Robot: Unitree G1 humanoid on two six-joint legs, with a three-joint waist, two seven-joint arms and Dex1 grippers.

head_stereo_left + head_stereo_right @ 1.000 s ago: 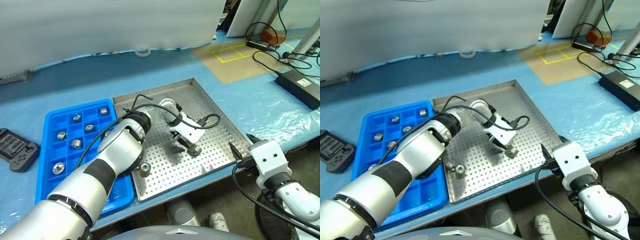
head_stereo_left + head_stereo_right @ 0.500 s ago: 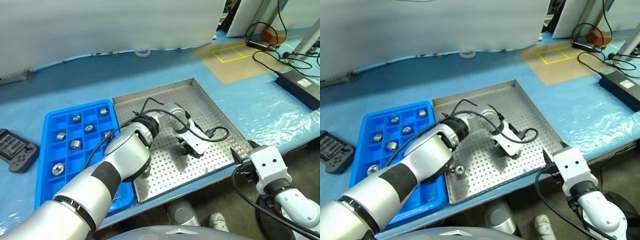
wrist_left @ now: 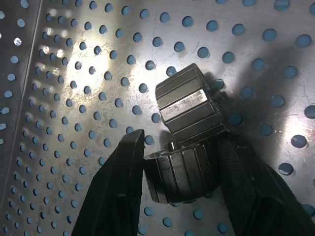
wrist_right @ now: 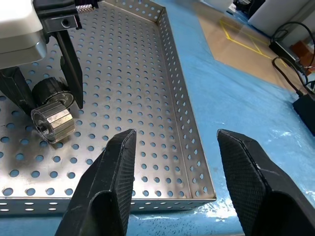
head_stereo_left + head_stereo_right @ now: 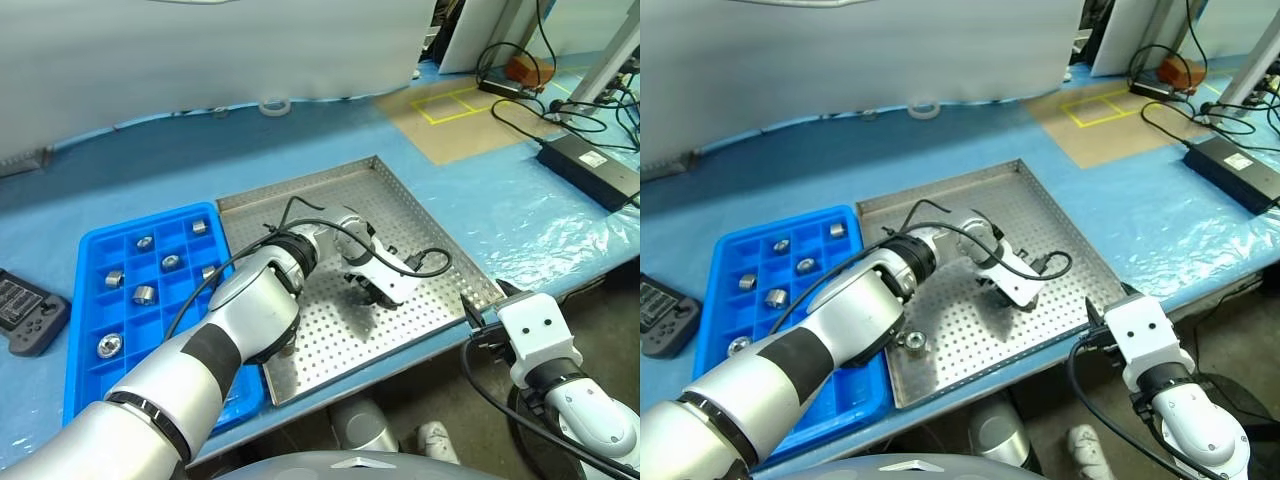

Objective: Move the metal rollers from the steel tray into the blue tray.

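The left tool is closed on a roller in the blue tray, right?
Not quite. The left tool is closed on a roller, but in the steel tray, not the blue tray; the left wrist view shows the perforated floor.

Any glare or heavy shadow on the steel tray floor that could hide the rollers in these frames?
Left wrist view: bright glare patches on the steel tray floor, and dark shadow beside the two rollers. Right wrist view: even light, with the roller readable. Left eye view: a dark shadow smear on the floor under the left gripper.
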